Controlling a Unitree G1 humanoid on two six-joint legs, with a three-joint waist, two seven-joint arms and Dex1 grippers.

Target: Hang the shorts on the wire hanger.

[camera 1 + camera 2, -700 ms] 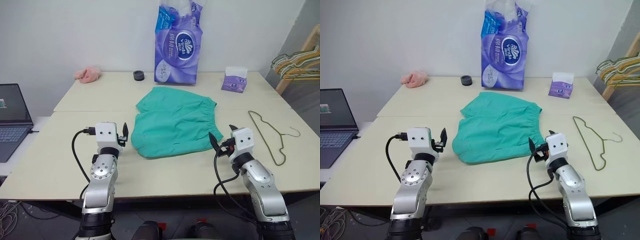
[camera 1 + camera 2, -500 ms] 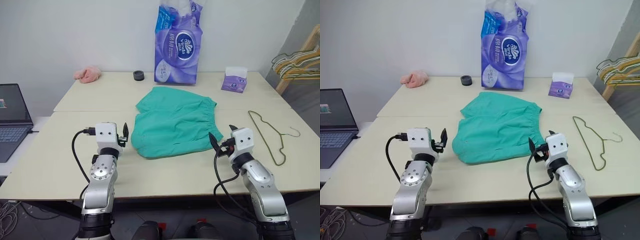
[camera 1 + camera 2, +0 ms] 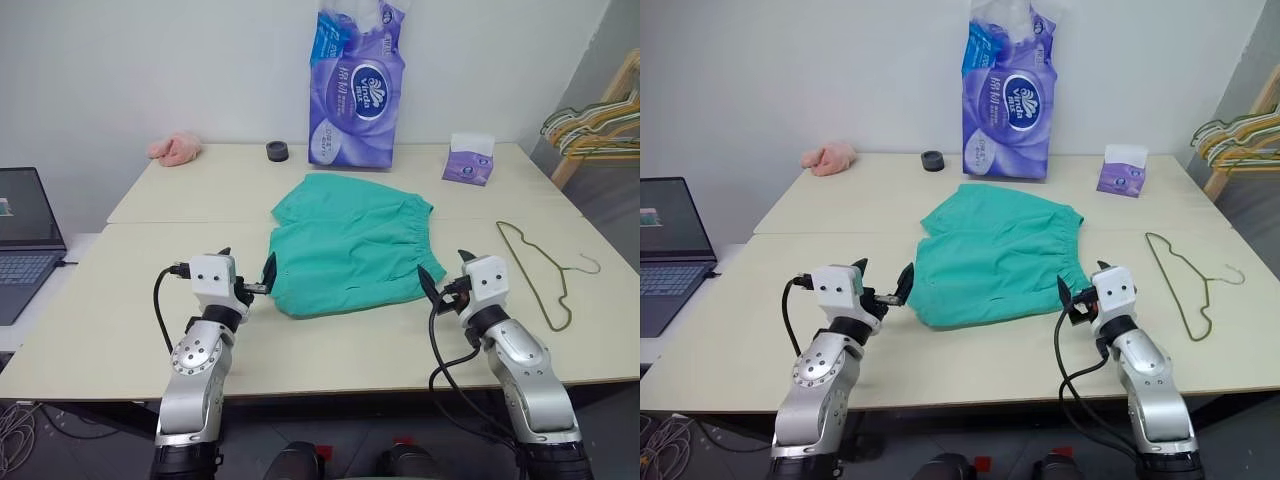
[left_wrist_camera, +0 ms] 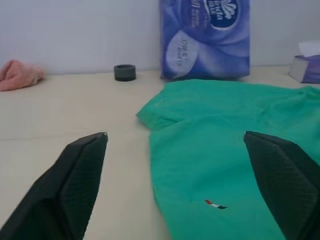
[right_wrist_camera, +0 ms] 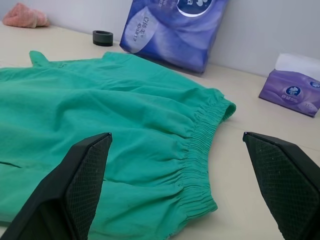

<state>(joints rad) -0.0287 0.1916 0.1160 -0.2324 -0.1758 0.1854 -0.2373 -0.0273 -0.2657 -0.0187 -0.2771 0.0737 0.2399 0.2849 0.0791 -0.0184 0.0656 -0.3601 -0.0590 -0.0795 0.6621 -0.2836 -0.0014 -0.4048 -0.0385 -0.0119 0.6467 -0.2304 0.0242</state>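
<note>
Teal-green soft fabric shorts (image 3: 350, 243) laid flat at the centre of the beige table (image 3: 120, 330), thin olive-gold wire hanger (image 3: 545, 270) lying well apart to the right, left gripper (image 3: 247, 282) and right gripper (image 3: 442, 272) both spread wide, nothing grasped, flanking the shorts' near edge.

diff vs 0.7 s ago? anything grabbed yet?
Only the left gripper moved: it swung inward toward the near left edge of the shorts, fingers open, nothing held. The right gripper stayed open beside the waistband side of the shorts. The shorts lie flat as before, and the wire hanger is untouched on the table to their right.
</note>
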